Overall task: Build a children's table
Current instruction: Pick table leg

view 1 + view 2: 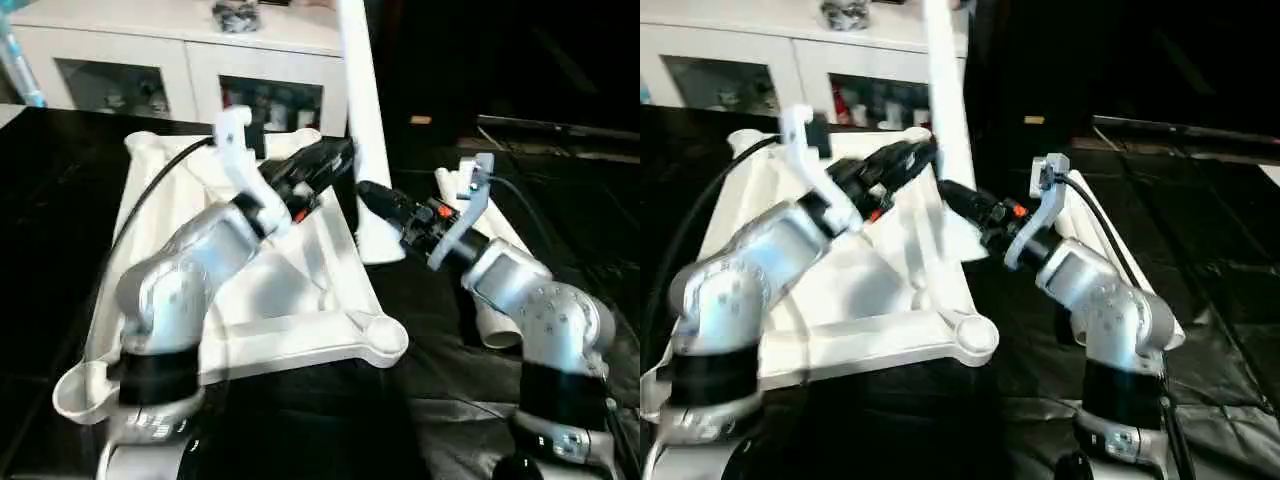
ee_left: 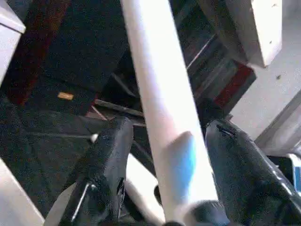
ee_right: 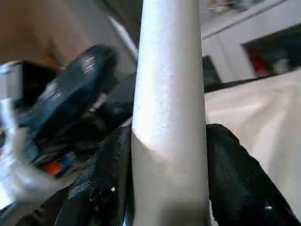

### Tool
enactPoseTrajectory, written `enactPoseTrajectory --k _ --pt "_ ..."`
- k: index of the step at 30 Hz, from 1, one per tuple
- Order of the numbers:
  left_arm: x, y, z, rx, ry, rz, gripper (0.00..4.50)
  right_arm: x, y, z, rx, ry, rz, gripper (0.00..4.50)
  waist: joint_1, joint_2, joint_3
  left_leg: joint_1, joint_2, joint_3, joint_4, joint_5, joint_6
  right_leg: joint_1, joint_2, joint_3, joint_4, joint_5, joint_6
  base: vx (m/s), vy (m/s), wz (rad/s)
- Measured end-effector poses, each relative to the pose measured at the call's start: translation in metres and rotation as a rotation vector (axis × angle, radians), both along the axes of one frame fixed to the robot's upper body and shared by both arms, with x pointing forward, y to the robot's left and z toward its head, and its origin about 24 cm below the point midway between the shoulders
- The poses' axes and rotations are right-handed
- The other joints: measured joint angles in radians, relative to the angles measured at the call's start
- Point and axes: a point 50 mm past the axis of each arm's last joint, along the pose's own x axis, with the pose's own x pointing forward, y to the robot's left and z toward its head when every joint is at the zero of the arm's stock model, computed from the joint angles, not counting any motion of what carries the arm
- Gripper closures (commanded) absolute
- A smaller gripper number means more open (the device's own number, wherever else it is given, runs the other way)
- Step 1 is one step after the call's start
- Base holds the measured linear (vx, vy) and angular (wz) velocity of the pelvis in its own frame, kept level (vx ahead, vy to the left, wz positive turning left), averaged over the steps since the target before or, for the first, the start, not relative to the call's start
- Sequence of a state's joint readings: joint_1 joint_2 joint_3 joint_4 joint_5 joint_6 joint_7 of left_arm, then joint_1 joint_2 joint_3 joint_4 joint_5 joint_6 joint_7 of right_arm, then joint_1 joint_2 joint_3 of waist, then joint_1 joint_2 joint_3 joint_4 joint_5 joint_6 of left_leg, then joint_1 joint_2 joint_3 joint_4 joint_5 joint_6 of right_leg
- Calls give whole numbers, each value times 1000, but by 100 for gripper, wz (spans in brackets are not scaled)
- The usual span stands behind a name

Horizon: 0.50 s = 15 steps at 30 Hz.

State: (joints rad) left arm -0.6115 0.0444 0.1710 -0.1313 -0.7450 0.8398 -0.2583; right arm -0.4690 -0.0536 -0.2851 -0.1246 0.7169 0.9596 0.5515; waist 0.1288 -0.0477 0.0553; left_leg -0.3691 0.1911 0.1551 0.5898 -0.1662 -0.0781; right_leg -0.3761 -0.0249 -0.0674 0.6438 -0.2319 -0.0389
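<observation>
Tabletop [image 1: 300,300], white and square, lies upside down on the black counter [image 1: 50,200] in front of me, ribbed underside up, round sockets at its corners. One white leg [image 1: 362,110] is held up in the air near the tabletop's right edge, rising out of view. My right fingers [image 3: 230,174] are clamped on that leg low down, one black pad on each side and both touching it. My left fingers [image 2: 101,174] straddle the same leg a little higher, a gap showing on each side, so they are loose around it and not pressing. Another white leg [image 1: 495,325] lies on the counter's right side, under my right forearm. Beyond the counter's far edge stands a white cabinet [image 1: 180,60] with glass doors.
</observation>
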Motion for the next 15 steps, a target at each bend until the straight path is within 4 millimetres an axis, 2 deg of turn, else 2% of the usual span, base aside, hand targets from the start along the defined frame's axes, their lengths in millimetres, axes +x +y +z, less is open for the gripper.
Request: enactPoseTrajectory --k 3,5,10,11,13,15 --pt "1 -3 3 -33 14 -25 125 -4 -1 1 6 -20 21 259 7 0 0 0 0 0 0 0 0 0 0 0 0 -1 3 0 0 0" --pt "1 -3 5 -50 22 -35 97 -6 -1 2 13 -28 32 259 12 0 0 0 0 0 0 0 0 0 0 0 -1 -1 3 0 0 0" --pt "1 -5 4 -48 41 -41 67 -10 0 -1 -18 -34 40 259 15 0 0 -1 0 0 0 0 0 0 0 0 -4 0 6 0 0 0" --pt "1 -5 4 -48 41 -40 47 -10 0 0 -31 -39 41 259 15 0 0 -1 0 0 0 0 0 0 0 0 -4 1 6 0 0 0" --pt "2 -5 4 -45 44 -36 43 -9 3 0 -74 -69 16 259 15 0 0 -1 0 0 0 0 0 0 0 0 -5 1 7 0 0 0" --pt "2 -6 4 -41 45 -33 87 -6 5 0 -134 -109 -22 259 15 0 0 -1 0 0 0 0 0 0 0 0 -5 2 7 0 0 0"
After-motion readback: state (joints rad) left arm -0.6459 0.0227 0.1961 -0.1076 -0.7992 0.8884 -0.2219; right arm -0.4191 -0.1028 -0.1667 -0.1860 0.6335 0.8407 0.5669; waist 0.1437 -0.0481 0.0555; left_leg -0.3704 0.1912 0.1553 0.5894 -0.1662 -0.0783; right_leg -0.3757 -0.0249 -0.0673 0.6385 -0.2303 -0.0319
